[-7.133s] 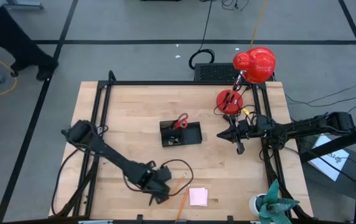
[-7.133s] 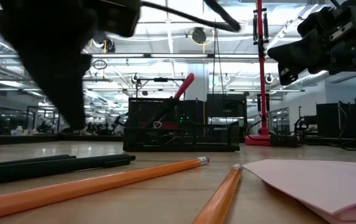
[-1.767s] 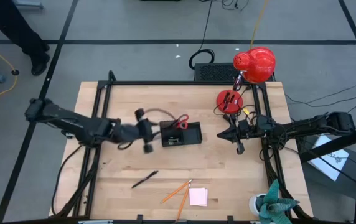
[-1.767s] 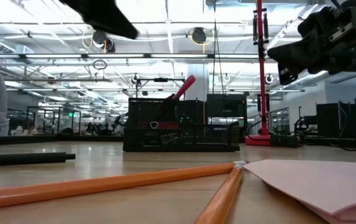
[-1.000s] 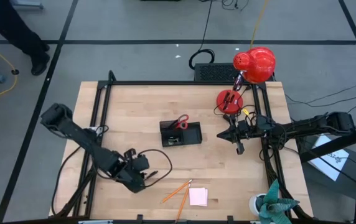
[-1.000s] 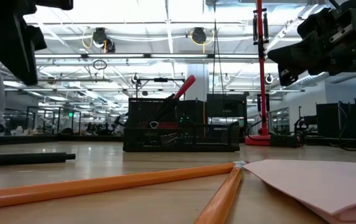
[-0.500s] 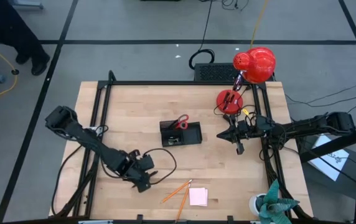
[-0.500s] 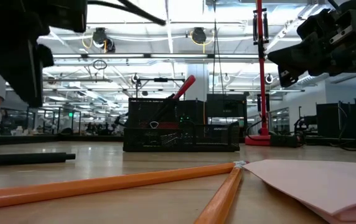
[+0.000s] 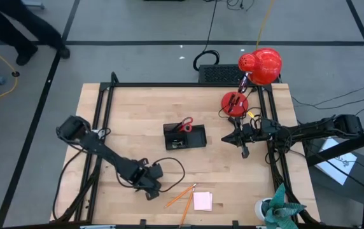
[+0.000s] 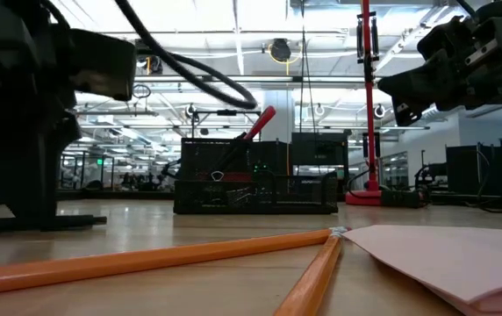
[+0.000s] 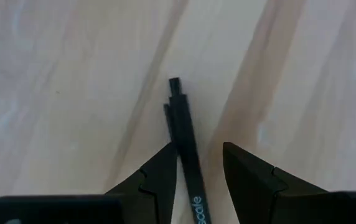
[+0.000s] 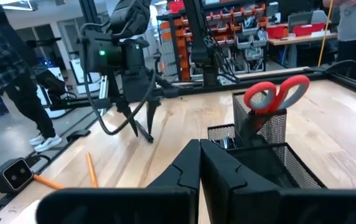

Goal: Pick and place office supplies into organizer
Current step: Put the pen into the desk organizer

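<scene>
High view: left gripper point(image 9: 151, 188) straddles a black pen point(image 11: 187, 155), fingers apart, not yet clamped.

Landmark is the organizer point(image 9: 184, 136), a black mesh tray with a taller section, mid-table. Left of it and nearer the front edge, the left gripper stands over the pen, a thin dark barrel flat on the wood with pale lettering, one finger on each side. Right of that gripper, two orange pencils point(image 9: 183, 198) and a pale pink sticky-note pad point(image 9: 202, 201) lie loose on the table. Red-handled scissors point(image 9: 184, 124) already stand in the organizer. Right of the organizer, the right gripper point(image 9: 242, 145) waits with fingers together. Judgement: task partly done; pen, pencils and pad are left.
</scene>
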### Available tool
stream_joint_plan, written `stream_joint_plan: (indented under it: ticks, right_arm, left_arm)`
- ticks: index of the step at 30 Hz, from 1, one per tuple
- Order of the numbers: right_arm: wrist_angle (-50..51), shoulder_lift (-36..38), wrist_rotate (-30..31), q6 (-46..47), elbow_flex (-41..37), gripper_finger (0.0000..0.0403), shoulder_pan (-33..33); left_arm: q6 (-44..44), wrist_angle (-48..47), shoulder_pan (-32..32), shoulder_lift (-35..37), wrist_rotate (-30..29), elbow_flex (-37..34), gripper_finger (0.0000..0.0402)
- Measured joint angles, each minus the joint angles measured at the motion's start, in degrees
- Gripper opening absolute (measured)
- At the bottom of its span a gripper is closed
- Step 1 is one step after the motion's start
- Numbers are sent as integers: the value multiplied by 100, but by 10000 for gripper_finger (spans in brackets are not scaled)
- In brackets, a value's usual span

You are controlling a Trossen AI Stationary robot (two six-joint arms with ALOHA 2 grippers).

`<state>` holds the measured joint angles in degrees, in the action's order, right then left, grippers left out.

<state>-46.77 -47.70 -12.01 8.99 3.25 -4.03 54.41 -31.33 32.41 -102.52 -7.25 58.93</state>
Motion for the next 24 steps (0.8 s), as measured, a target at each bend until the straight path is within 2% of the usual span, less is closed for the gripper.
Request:
stream_joint_plan:
  ticks: [11,24]
  right_arm:
    - [-5,0,-2,81,2,4,0]
    - [-8,0,-7,83,0,4,0]
  left_arm:
    - [27,-24,-17,-438,-59,38,136]
    - [-75,-14,207,-470,-331,16,136]
